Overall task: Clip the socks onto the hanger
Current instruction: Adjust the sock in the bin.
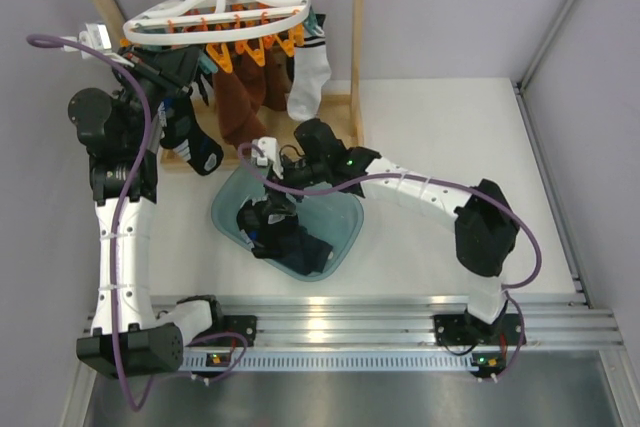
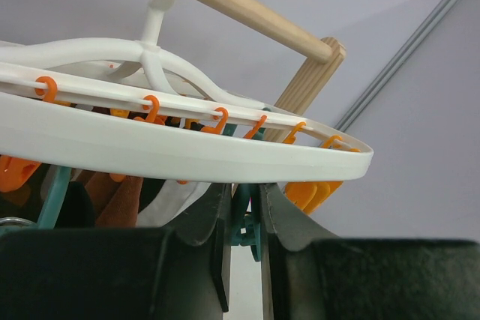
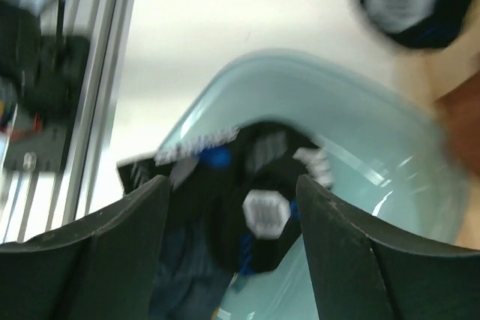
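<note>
socks (image 1: 300,247) are seen from above heaped in a teal tub (image 1: 345,217) on the table (image 1: 450,117), in front of the wooden rack (image 1: 356,37) from which the hanger (image 1: 220,9) hangs. one more dark sock (image 1: 195,147) dangles below the hanger's left end; what holds it cannot be told. brown socks (image 1: 235,112) and a white sock (image 1: 308,82) are clipped further right.

only the left wrist view shows the grip: under the hanger's rim, the left pincer (image 2: 242,200) is closed on a teal clip (image 2: 246,234), a finger pressed to each side. from above this pincer is largely hidden below the hanger.

only the right wrist view, though blurred, shows the right pincer (image 3: 231,181) with its fingers (image 3: 127,245) held wide apart over the socks in the tub, nothing gripped.

the left arm is raised steeply from its base, its wrist lifted to the hanger's left end. the right arm is bent at the elbow on the right, its forearm stretched left across the table and its wrist held above the tub.
</note>
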Controlling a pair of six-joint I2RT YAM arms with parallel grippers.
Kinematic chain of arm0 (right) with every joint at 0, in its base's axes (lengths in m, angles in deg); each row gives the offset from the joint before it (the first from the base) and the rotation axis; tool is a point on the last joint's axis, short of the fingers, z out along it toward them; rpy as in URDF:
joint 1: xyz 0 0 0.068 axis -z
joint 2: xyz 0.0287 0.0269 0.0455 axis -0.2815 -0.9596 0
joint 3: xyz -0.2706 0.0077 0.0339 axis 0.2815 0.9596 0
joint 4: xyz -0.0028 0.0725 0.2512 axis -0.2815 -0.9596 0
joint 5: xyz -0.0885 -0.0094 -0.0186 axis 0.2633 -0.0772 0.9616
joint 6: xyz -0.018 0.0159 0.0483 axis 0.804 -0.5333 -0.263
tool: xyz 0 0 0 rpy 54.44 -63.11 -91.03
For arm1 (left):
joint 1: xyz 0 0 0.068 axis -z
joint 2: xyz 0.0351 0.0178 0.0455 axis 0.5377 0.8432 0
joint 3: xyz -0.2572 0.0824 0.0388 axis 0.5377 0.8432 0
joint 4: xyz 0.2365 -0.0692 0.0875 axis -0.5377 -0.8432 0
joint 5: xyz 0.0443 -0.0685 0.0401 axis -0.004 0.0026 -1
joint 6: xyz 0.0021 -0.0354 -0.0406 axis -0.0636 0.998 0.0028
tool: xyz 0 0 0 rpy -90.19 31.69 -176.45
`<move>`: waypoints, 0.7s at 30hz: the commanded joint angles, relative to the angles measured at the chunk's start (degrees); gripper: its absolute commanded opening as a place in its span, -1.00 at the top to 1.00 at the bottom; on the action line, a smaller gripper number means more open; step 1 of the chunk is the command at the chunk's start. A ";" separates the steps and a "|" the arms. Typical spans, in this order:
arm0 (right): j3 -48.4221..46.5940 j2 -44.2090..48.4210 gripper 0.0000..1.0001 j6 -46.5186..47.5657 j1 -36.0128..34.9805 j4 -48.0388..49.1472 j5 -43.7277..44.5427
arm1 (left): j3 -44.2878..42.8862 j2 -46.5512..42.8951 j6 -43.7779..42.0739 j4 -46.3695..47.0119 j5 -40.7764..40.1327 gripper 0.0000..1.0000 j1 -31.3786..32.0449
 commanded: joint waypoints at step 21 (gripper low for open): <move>17.98 1.06 -0.23 44.10 -4.49 4.58 -9.84 | -1.42 1.12 0.22 1.17 -1.53 1.00 -0.36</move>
